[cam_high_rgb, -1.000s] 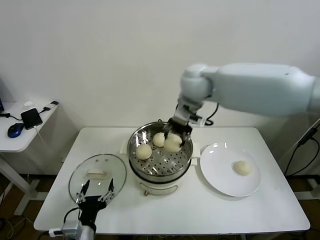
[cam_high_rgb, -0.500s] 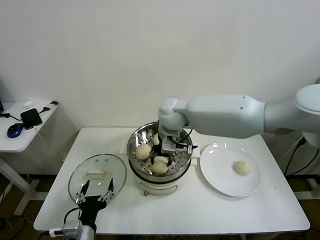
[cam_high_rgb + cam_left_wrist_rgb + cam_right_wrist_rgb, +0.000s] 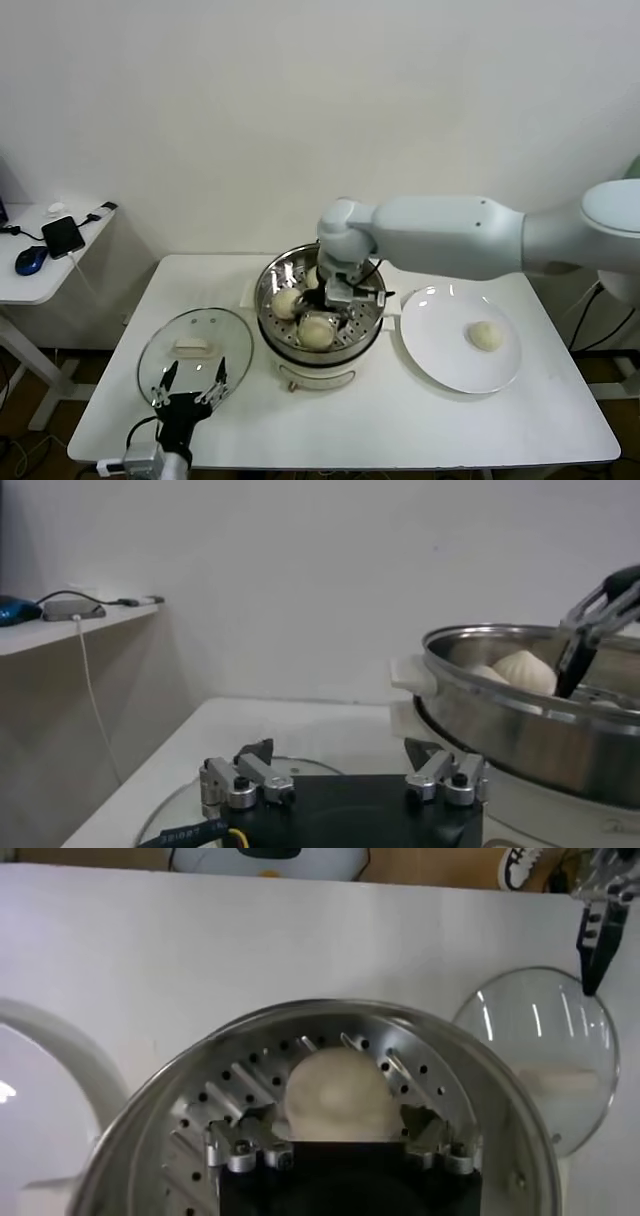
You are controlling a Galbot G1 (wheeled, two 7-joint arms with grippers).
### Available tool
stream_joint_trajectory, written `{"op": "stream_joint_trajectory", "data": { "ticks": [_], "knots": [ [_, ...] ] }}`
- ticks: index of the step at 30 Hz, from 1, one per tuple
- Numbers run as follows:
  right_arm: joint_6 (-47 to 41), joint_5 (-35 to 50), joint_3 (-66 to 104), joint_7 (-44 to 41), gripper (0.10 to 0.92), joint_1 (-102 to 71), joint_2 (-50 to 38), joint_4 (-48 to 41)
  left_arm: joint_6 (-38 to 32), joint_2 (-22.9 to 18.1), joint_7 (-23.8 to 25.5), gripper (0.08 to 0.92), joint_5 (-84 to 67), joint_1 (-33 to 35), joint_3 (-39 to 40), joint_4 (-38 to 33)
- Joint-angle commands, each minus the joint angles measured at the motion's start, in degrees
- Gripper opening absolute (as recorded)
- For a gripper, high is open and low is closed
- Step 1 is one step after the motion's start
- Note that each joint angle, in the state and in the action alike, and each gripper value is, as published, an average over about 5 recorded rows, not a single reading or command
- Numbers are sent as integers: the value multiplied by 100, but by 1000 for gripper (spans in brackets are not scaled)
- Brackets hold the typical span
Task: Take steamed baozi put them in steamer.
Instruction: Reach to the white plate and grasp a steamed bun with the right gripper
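Placement of a third bun is under way: the right end effector is lowered inside the steamer, with a baozi set between its fingers on the perforated tray. In the right wrist view the bun is seen sitting between the two fingers, which stand wide open on either side of it; it has been released. It is judged that the bun is set toward the near side of the tray because the far side is taken by two other baozi, one of them mostly hidden behind the arm.

One baozi is left on the white plate, to the right of the steamer, so the task is judged about three-quarters done.

The glass lid is laid flat on the worktop to the left of the steamer, presumably to keep the pot mouth free. The left end effector is parked well above the worktop at the near edge of the lid, its fingers spread apart and holding nothing, out of the working arm's way.
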Motion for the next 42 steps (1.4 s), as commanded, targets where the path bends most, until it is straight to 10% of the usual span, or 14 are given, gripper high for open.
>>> {"op": "stream_joint_trajectory", "data": {
  "ticks": [1,9,16,42],
  "knots": [
    [-749,2089,-767,-452,823,1599,-1310,-292,-52,46,11,823,0,28,8,-9],
    [-2411,3104,-2345,-599,823,2206,-2849,-588,-115,130,21,823,32,-42,45,90],
    [-2939,2297,-1447,-386,823,166,-3774,-1139,-116,136,40,823,62,-33,55,164],
    [-3091,854,1456,-33,823,-3025,-2485,-3104,-157,58,35,823,146,142,30,182]
  ]
}}
